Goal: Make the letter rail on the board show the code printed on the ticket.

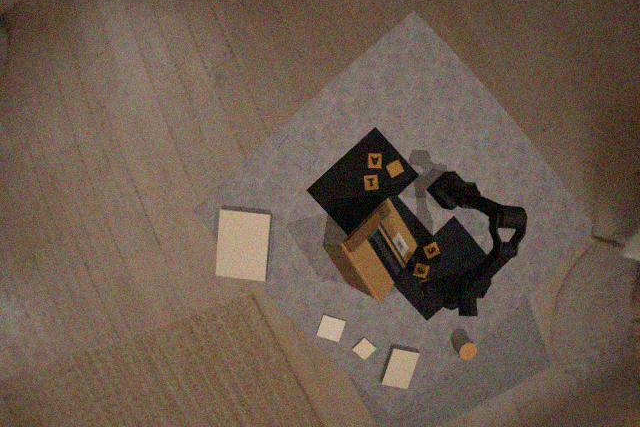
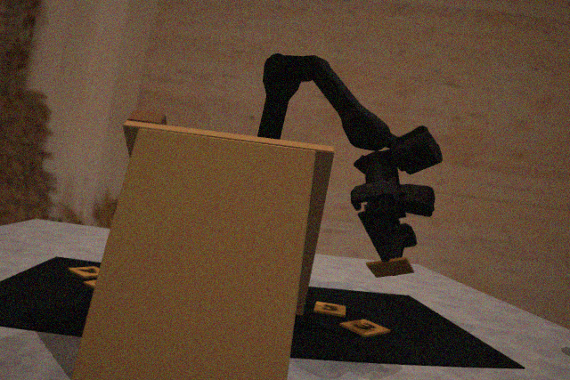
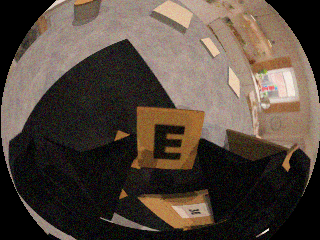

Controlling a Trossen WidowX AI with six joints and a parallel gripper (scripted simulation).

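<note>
My gripper (image 2: pixel 390 257) (image 1: pixel 442 189) is shut on a tan letter tile E (image 2: pixel 390 267) (image 3: pixel 170 140) and holds it in the air, tilted, above the near black mat beside the board. The tan board (image 1: pixel 361 259) (image 2: pixel 207 238) (image 3: pixel 160 208) stands tilted between two black mats; its dark rail (image 1: pixel 385 249) and white ticket (image 1: pixel 400 242) (image 3: pixel 194 211) face the arm. Tiles A (image 1: pixel 374 160), T (image 1: pixel 371 182) and one whose letter I cannot read (image 1: pixel 394 168) lie on the far mat (image 1: pixel 336 189). Two other tiles lie on the near mat (image 1: pixel 457 251).
A large cream box (image 1: pixel 242 244) stands left of the board. Three smaller cream blocks (image 1: pixel 330 328) (image 1: pixel 363 347) (image 1: pixel 400 368) and an upright brown cylinder (image 1: pixel 464 344) sit near the counter's lower edge. The arm's base stands on the grey counter.
</note>
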